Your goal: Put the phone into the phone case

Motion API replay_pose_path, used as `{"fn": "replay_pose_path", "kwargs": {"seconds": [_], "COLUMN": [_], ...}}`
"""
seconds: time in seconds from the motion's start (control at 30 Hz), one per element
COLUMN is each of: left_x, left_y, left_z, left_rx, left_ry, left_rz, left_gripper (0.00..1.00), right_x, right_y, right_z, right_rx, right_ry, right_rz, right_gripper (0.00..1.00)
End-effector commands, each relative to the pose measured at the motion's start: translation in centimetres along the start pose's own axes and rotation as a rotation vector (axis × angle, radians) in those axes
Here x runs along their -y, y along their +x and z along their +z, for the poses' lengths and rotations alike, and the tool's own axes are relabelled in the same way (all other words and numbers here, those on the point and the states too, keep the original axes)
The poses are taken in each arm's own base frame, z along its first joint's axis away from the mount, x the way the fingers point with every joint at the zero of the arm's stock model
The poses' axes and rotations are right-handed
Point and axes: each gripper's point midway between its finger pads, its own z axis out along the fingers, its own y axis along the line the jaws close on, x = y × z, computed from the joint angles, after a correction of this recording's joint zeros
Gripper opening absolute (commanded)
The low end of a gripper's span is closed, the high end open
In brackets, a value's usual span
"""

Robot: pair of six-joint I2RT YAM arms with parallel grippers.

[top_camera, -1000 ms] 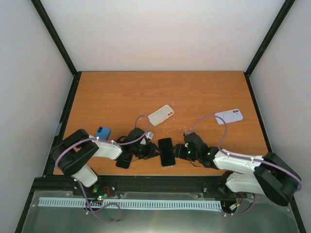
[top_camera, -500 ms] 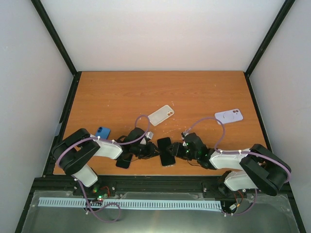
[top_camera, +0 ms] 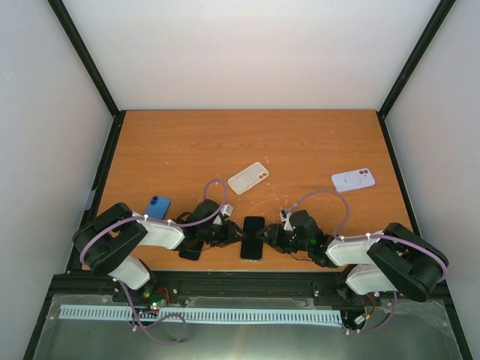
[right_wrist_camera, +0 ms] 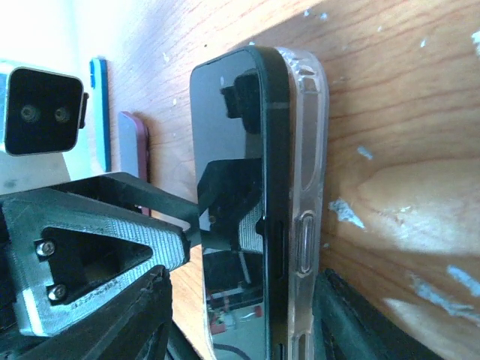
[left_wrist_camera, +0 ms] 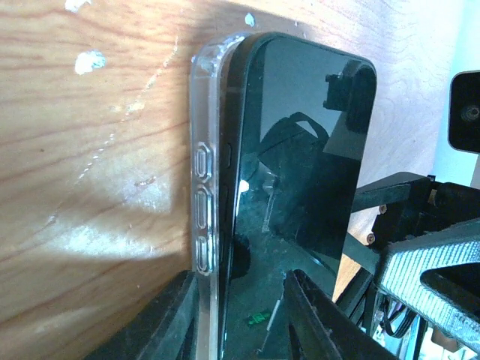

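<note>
The black phone (top_camera: 253, 238) lies face up near the table's front edge, on top of a clear phone case (left_wrist_camera: 205, 187) whose buttoned rim (right_wrist_camera: 307, 187) sits lower than the screen along both long sides. My left gripper (top_camera: 234, 234) reaches in from the left. Its jaws (left_wrist_camera: 238, 279) straddle the left edge, one finger against the case rim and the other over the screen with a gap. My right gripper (top_camera: 271, 238) comes from the right. Its jaws (right_wrist_camera: 244, 289) are spread wider around the right edge, touching only the case side.
A second clear case (top_camera: 248, 178) lies behind the phone, and a pale lilac case (top_camera: 353, 179) sits at the right. A blue phone (top_camera: 157, 205) and a dark one (top_camera: 190, 250) lie by the left arm. The table's front edge is just below the phone.
The right gripper has slid left up to the phone's right edge. The phone has turned from tilted to nearly straight and shifted slightly left. The left gripper stays at its left edge.
</note>
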Motion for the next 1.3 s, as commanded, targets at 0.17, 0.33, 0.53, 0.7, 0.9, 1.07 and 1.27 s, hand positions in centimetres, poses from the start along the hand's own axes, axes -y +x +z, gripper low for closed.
{"fn": "replay_pose_path", "kwargs": {"seconds": [0.17, 0.33, 0.53, 0.7, 0.9, 1.07, 1.27], "left_x": [1.3, 1.5, 1.5, 1.3, 1.1, 0.6, 0.4], "left_y": [0.4, 0.5, 0.6, 0.6, 0.7, 0.7, 0.7], "left_z": [0.0, 0.0, -0.1, -0.2, -0.2, -0.3, -0.4], "left_rx": [-0.008, -0.010, -0.009, -0.009, -0.011, -0.004, 0.005], "left_ry": [0.072, 0.093, 0.093, 0.090, 0.078, 0.059, 0.046], "left_rz": [0.035, 0.025, 0.023, 0.024, 0.026, 0.022, 0.019], "left_gripper": [0.35, 0.39, 0.40, 0.40, 0.40, 0.41, 0.42], "right_x": [-6.3, -6.7, -7.1, -7.1, -5.9, -5.7, -5.3], "right_y": [0.1, -0.2, -0.1, 0.2, 0.5, 0.4, 0.1], "right_z": [-1.0, -1.2, -1.1, -0.7, 0.0, -0.1, -0.1], "right_rx": [-0.012, 0.005, -0.009, -0.033, -0.054, -0.040, -0.019], "right_ry": [-0.249, -0.256, -0.281, -0.287, -0.244, -0.249, -0.224], "right_rz": [-0.055, -0.055, -0.045, -0.041, -0.044, -0.050, -0.062], "right_gripper": [0.51, 0.51, 0.51, 0.52, 0.50, 0.37, 0.18]}}
